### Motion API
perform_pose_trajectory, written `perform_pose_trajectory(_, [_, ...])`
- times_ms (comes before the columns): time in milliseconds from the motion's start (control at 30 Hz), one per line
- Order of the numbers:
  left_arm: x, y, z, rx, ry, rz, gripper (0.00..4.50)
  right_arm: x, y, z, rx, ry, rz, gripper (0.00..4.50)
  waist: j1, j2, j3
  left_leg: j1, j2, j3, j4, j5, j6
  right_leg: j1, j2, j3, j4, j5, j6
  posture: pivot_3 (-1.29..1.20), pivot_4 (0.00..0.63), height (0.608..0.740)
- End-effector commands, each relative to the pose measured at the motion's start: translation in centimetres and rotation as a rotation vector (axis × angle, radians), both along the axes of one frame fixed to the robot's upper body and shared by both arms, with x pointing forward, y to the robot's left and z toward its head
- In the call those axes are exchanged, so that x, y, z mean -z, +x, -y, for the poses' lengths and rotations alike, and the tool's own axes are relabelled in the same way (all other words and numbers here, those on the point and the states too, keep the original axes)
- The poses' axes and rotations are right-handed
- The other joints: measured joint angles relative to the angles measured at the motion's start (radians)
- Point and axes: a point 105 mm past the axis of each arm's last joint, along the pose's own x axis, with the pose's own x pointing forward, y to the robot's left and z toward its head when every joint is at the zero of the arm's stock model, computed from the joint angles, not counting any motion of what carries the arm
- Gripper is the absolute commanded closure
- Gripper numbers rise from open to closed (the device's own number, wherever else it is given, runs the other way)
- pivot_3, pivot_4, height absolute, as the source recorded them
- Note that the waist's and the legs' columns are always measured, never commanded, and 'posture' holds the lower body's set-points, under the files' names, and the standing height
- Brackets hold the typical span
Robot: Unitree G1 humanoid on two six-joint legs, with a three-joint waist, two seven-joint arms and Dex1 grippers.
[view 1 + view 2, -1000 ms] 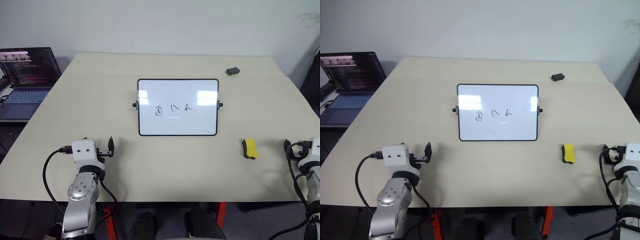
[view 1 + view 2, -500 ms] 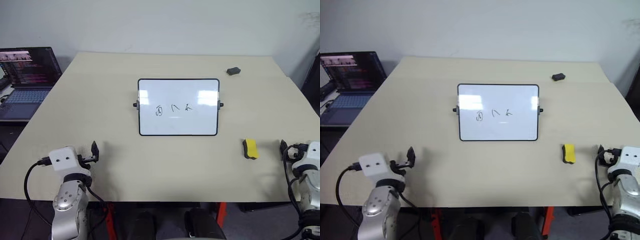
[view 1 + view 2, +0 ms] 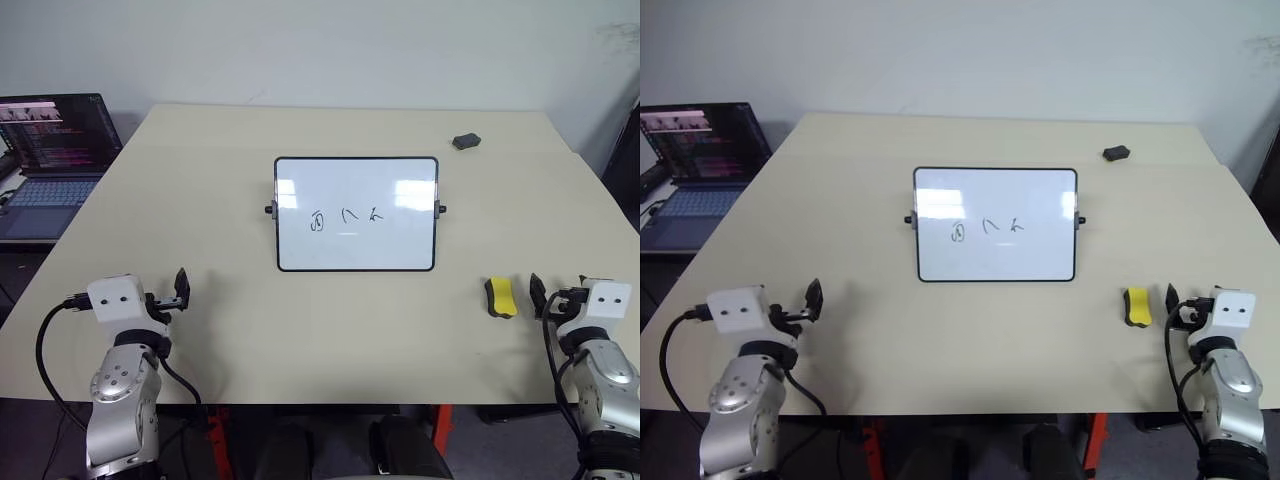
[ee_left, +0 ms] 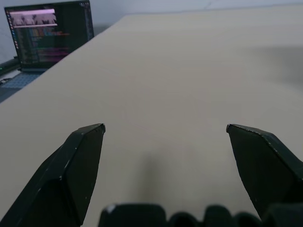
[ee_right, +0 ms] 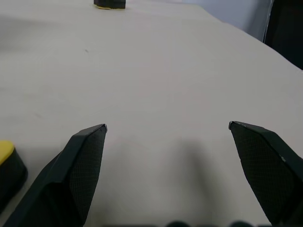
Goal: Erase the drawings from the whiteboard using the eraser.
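three small black drawings (image 3: 343,216) sit in a short row on the whiteboard (image 3: 356,250), a little left of its middle. the whiteboard stands in the middle of the beige counter (image 3: 300,330), its face tilted up toward the robot, with a small black knob on each side. the eraser (image 3: 500,297), yellow with a black layer, lies on the counter to the right of the whiteboard and nearer to the front edge, well apart from the board. the right hand (image 3: 536,296) is just beside the eraser on its right side, low over the counter, and its two black fingers (image 5: 80,165) are spread wide apart with nothing between them; in the right wrist view a yellow and black corner of the eraser shows next to one finger. the left hand (image 3: 180,288) is over the front left part of the counter, far from the whiteboard, and its fingers (image 4: 75,170) are also wide apart and empty. a small dark grey object (image 3: 465,142) lies near the far right corner of the counter. an open laptop (image 3: 52,160) with a lit screen stands beside the counter on the left.
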Motion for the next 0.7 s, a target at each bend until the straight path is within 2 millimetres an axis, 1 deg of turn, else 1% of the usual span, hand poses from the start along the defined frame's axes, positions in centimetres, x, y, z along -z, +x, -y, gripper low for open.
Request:
perform_pose_trajectory(33, [-2.7, 0.2, -0.8, 0.073, 0.022, 0.07, 0.0, -2.3, -0.6, 0.6, 0.0, -0.01, 0.07, 0.04, 0.0, 0.0, 0.0, 0.0, 0.0, 0.0, 0.0, 0.0, 0.0, 0.0, 0.0, 0.0, 0.0, 0.0, 0.0, 0.0, 0.15, 0.74])
perform_pose_trajectory(100, [-3.7, 0.3, -0.4, 0.153, -0.005, 0.092, 0.0, -2.9, -0.8, 0.6, -0.018, -0.025, 0.079, 0.04, 0.0, 0.0, 0.0, 0.0, 0.0, 0.0, 0.0, 0.0, 0.0, 0.0, 0.0, 0.0, 0.0, 0.0, 0.0, 0.0, 0.15, 0.74])
perform_pose_trajectory(133, [-4.6, 0.4, 0.2, 0.218, -0.012, 0.104, 0.0, -3.3, -1.1, 0.5, -0.028, -0.016, 0.087, 0.04, 0.0, 0.001, 0.001, 0.0, 0.0, 0.0, 0.0, 0.0, 0.0, 0.0, 0.0, 0.0, 0.0, 0.0, 0.0, 0.0, 0.15, 0.74])
perform_pose_trajectory(200, [-6.8, 0.6, 2.6, 0.411, -0.008, 0.106, 0.0, -4.4, -1.6, -0.3, -0.073, -0.011, 0.095, 0.04, 0.0, 0.001, 0.001, 0.0, 0.0, 0.0, 0.0, 0.0, 0.0, 0.0, 0.0, 0.0, 0.0, 0.0, 0.0, 0.0, 0.15, 0.74])
perform_pose_trajectory(267, [-8.0, 0.2, 5.5, 0.615, 0.012, 0.063, 0.0, -5.3, -2.0, -1.9, -0.161, -0.028, 0.088, 0.04, 0.0, 0.001, 0.002, -0.002, 0.001, -0.001, 0.0, 0.0, 0.0, -0.001, 0.0, -0.001, 0.0, 0.0, -0.001, 0.0, 0.15, 0.74])
perform_pose_trajectory(333, [-8.0, -0.4, 7.3, 0.742, 0.013, -0.003, 0.0, -5.7, -2.3, -3.5, -0.239, 0.013, 0.061, 0.04, 0.001, 0.003, 0.003, -0.002, 0.0, -0.002, 0.0, 0.0, 0.0, -0.001, 0.0, -0.001, 0.0, 0.0, -0.001, 0.0, 0.15, 0.74])
perform_pose_trajectory(400, [-7.9, -1.1, 9.0, 0.869, 0.027, -0.066, 0.0, -6.3, -2.6, -4.3, -0.256, 0.053, 0.056, 0.04, 0.0, 0.004, 0.003, -0.002, 0.0, -0.001, 0.0, 0.0, 0.0, -0.001, 0.0, -0.001, 0.0, 0.0, -0.001, 0.0, 0.15, 0.74])
perform_pose_trajectory(533, [-9.0, -1.1, 11.8, 1.072, 0.088, -0.117, 0.0, -7.0, -2.8, -4.6, -0.222, 0.123, 0.043, 0.04, 0.0, 0.005, 0.006, -0.002, 0.001, -0.002, 0.0, 0.0, 0.0, -0.001, 0.0, -0.001, 0.0, -0.001, -0.002, 0.0, 0.15, 0.74])
perform_pose_trajectory(633, [-9.9, -1.4, 14.5, 1.263, 0.166, -0.151, 0.0, -6.4, -2.9, -4.3, -0.157, 0.151, -0.042, 0.04, 0.002, 0.005, 0.006, -0.002, 0.0, -0.002, 0.0, 0.0, 0.0, -0.002, 0.0, -0.002, 0.001, -0.002, -0.004, 0.0, 0.15, 0.74])
perform_pose_trajectory(700, [-10.1, -1.6, 16.0, 1.379, 0.239, -0.174, 0.0, -5.9, -3.2, -4.2, -0.113, 0.168, -0.108, 0.04, 0.003, 0.006, 0.006, -0.003, 0.0, -0.002, 0.0, 0.0, 0.0, -0.002, 0.0, -0.002, 0.0, -0.002, -0.002, 0.0, 0.15, 0.74])
